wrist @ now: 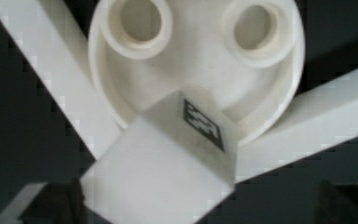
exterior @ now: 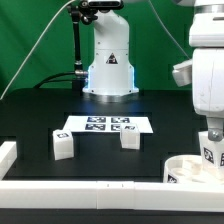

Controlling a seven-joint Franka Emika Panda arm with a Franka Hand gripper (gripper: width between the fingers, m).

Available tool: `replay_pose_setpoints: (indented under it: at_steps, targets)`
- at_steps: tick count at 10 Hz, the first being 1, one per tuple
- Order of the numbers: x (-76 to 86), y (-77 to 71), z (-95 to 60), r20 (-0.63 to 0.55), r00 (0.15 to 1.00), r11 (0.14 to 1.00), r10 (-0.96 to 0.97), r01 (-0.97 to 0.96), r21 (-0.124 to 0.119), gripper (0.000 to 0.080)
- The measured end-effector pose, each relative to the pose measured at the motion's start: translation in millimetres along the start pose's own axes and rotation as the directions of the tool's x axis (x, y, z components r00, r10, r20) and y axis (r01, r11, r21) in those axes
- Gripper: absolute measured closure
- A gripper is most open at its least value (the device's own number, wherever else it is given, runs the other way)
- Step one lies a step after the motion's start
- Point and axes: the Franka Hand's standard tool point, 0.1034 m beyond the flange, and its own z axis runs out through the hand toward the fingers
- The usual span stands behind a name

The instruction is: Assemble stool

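1. Exterior view: round white seat [exterior: 190, 166] low at the exterior view's right, on the dark tabletop [exterior: 40, 110], close to the long front rail [exterior: 80, 186].
2. Tagged leg [exterior: 211, 153] upright at the seat's right edge, straight under the white arm [exterior: 205, 70]. Cannot tell whether socketed or just resting there.
3. Jaws right above that leg, mostly hidden in this view.
4. Left leg [exterior: 63, 145] and middle leg [exterior: 129, 138] loose on the tabletop, well apart from each other and from the seat.
5. Marker board [exterior: 108, 125] flat between those two legs and the robot base [exterior: 108, 65].
6. Short side rail [exterior: 8, 153] at the exterior view's left.
7. Wrist view: seat [wrist: 185, 70] face-on, two round holes [wrist: 137, 22] showing.
8. Tagged leg [wrist: 158, 165] large and close, tilted, overlapping the seat's rim, black-and-white tag [wrist: 202, 118] on one face.
9. Two white rails [wrist: 51, 85] running diagonally behind the seat.
10. Jaws wide, a clear gap only on the right of the tagged leg, nothing gripped.
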Motion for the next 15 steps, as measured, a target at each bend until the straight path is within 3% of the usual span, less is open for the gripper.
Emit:
replay_pose_setpoints:
  at_steps: [2, 4, 6, 11, 15]
  targets:
    - [-1.9, 1.9, 0.5, 0.015, 0.991, 0.991, -0.133, 0.133, -0.007, 0.015]
    - [12.6, 3.3, 3.5, 0.041, 0.966, 0.967, -0.255, 0.256, -0.018, 0.015]
    - [18.3, 5.2, 7.8, 0.067, 0.916, 0.918, -0.396, 0.397, -0.008, 0.015]
    - [13.4, 6.7, 14.8, 0.098, 0.787, 0.792, -0.609, 0.611, 0.018, 0.015]
    - [13.5, 4.6, 18.3, 0.097, 0.792, 0.797, -0.602, 0.603, 0.023, 0.0153]
